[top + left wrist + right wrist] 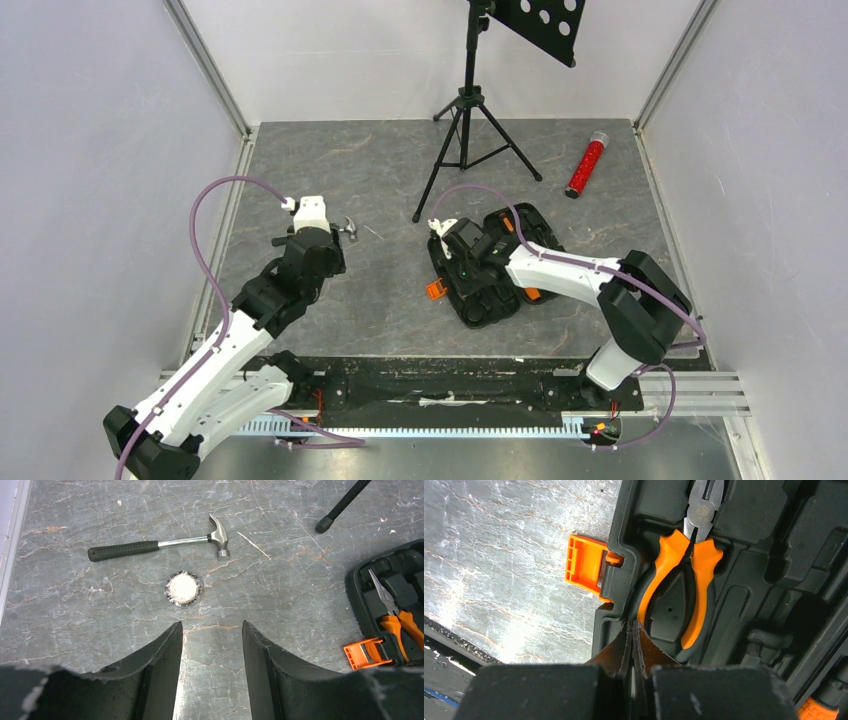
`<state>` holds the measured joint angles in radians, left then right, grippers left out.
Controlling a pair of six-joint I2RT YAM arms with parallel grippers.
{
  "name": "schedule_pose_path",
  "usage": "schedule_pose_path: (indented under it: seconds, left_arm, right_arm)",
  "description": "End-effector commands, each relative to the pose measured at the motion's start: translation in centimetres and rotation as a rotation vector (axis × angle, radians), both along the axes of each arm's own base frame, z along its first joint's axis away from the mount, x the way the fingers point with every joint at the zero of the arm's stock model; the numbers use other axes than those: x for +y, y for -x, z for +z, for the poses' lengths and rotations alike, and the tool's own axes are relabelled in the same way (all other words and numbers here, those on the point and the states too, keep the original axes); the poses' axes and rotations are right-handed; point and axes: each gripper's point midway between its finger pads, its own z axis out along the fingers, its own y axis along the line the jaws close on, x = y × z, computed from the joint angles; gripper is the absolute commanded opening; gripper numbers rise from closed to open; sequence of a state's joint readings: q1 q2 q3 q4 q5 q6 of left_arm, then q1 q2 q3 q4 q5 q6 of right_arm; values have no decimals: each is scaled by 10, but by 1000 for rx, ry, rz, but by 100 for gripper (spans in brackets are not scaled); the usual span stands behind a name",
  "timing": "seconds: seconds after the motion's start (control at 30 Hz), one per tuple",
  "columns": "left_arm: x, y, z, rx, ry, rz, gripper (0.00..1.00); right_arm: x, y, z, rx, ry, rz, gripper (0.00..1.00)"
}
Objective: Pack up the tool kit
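Judging by the layout, only partly packed. Right hand (631,630) pressed together on nothing, low over the open case (610,605), right of centre on the desk (75,605); pliers (674,580) already seated in their slot. Left hand (212,627) apart and empty above bare desk. Farther out, hammer (160,544) loose, not yet stowed; lid and latch (584,567) not yet closed.
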<state>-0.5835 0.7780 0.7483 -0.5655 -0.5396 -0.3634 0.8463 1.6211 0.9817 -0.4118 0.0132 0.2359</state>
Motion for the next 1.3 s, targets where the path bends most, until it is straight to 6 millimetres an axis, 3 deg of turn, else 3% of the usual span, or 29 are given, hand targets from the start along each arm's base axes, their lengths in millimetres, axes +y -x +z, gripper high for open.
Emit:
schedule_pose_path:
  seconds: [0.0,0.17,0.27,0.4,0.57,0.7,0.73,0.87,0.97,1.07,1.27]
  left_arm:
    - [-2,-6,9,-39,9,-11,54]
    - [-3,-6,7,-29,9,-19,54]
    - [-5,-7,5,-21,10,-23,54]
    - [-9,-7,2,-4,21,-34,54]
    - [-16,-11,-2,44,30,-34,54]
    - [-10,-19,-14,127,-12,7,54]
    - [-8,-21,-19,158,-15,26,54]
    - [9,-37,-47,291,0,152,54]
    - [23,-48,-72,381,46,255,60]
    - [32,-59,-94,457,93,325,66]
    - [35,-86,-114,520,103,363,84]
  right_arm:
    - [-14,13,-31,79,93,-23,0]
    - [-29,19,-49,109,169,-37,0]
    - [-27,16,-46,100,168,-25,0]
    - [-4,-3,-10,14,78,15,0]
    - [16,-27,55,-141,-42,33,6]
    - [9,-35,88,-253,-84,3,21]
    - [4,-36,93,-276,-90,-10,29]
    - [-22,-36,101,-358,-97,-80,59]
    - [-42,-35,100,-397,-102,-132,77]
    - [-56,-34,98,-418,-113,-166,86]
    - [-73,-32,91,-423,-128,-196,94]
